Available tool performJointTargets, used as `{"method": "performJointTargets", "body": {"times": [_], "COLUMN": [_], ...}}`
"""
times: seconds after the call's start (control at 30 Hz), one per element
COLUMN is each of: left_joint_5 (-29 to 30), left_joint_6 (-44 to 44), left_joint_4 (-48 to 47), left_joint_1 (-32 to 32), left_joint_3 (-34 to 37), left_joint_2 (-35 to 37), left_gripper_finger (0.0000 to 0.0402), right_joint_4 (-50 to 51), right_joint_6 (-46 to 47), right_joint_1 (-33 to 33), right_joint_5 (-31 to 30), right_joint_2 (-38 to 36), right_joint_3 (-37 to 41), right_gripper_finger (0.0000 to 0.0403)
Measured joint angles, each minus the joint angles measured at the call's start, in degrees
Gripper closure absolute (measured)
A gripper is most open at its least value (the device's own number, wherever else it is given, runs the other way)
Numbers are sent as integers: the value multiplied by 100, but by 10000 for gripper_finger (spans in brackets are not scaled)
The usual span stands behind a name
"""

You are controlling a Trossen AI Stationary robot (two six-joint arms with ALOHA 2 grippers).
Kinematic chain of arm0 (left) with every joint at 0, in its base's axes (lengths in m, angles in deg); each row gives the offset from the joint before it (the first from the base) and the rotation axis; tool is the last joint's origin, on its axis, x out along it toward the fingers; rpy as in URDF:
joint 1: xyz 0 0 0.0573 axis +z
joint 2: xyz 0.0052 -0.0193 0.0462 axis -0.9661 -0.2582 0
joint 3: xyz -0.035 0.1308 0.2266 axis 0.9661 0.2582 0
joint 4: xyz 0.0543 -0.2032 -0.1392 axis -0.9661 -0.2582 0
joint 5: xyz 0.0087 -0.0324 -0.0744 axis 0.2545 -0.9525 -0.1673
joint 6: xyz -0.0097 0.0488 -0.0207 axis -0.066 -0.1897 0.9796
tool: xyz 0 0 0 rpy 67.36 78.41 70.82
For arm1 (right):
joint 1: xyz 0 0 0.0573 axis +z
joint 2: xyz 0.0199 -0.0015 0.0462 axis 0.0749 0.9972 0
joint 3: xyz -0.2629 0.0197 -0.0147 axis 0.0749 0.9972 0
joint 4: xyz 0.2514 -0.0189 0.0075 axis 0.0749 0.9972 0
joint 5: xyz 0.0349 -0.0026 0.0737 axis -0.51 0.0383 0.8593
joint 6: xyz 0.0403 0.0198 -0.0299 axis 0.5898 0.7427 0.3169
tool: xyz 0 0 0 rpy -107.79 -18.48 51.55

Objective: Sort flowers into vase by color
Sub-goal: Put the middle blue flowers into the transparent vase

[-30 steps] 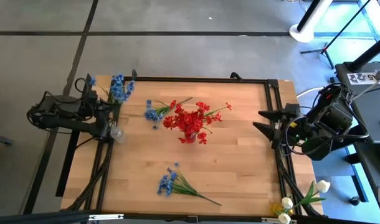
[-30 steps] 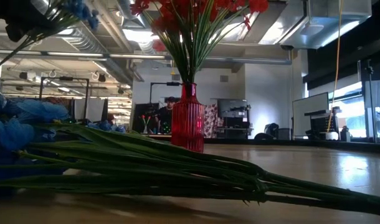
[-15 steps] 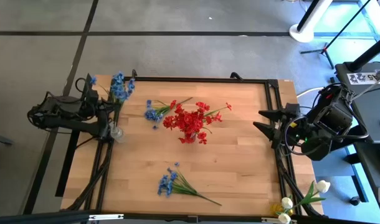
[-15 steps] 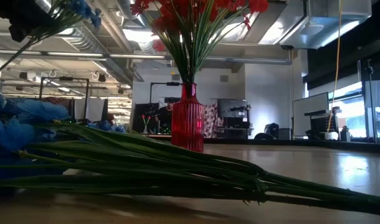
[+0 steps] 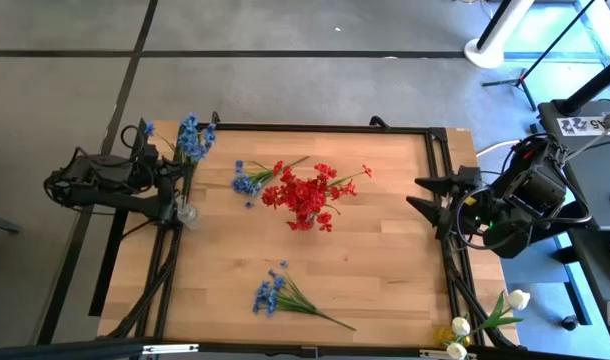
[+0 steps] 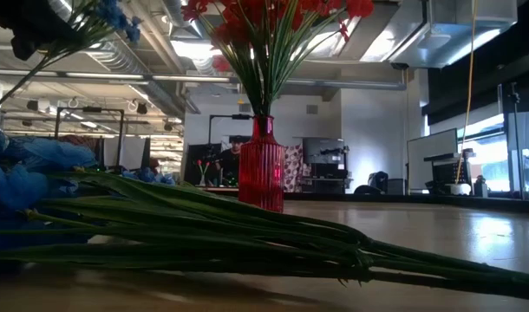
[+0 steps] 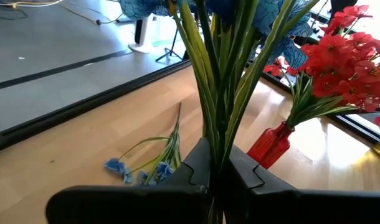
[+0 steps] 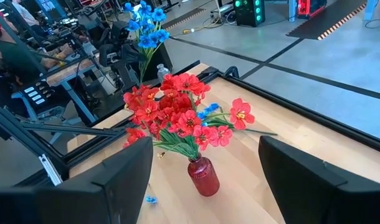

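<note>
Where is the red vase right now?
In the high view the red vase stands upright near the middle of the table, filled with red flowers. A blue sprig lies just to its left and another blue sprig lies nearer the front edge.

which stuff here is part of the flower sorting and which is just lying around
Part of the job:
- blue sprig held by the left gripper
- red vase of red flowers
- blue sprigs on the table
- white flowers

Just there:
- clear bottle
- right gripper, waiting
</note>
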Motion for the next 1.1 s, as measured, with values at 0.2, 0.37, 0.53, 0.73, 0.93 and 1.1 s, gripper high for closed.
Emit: {"method": "performJointTargets", "body": {"times": [0.2,0.37,0.53,0.73,0.93,1.1], "left_joint_5": [-51,-279,-294,-309,-311,-444], "left_joint_6": [223,404,385,314,221,-416], "left_joint_4": [-86,-49,194,759,1241,2211], "left_joint_1": [2,2,2,2,2,2], "left_joint_3": [140,437,428,667,802,800], "left_joint_2": [-1,-9,-2,-4,-2,-2], "left_gripper_finger": [392,392,392,392,392,392], "right_joint_4": [-8,-8,15,32,83,96], "right_joint_6": [12,17,17,17,17,17], "right_joint_1": [0,0,0,-2,-2,-1], "right_joint_5": [71,71,71,66,64,62], "right_joint_2": [0,0,-15,-55,-61,-61], "right_joint_3": [0,0,-2,-2,-2,-2], "right_gripper_finger": [110,110,110,110,110,110]}}
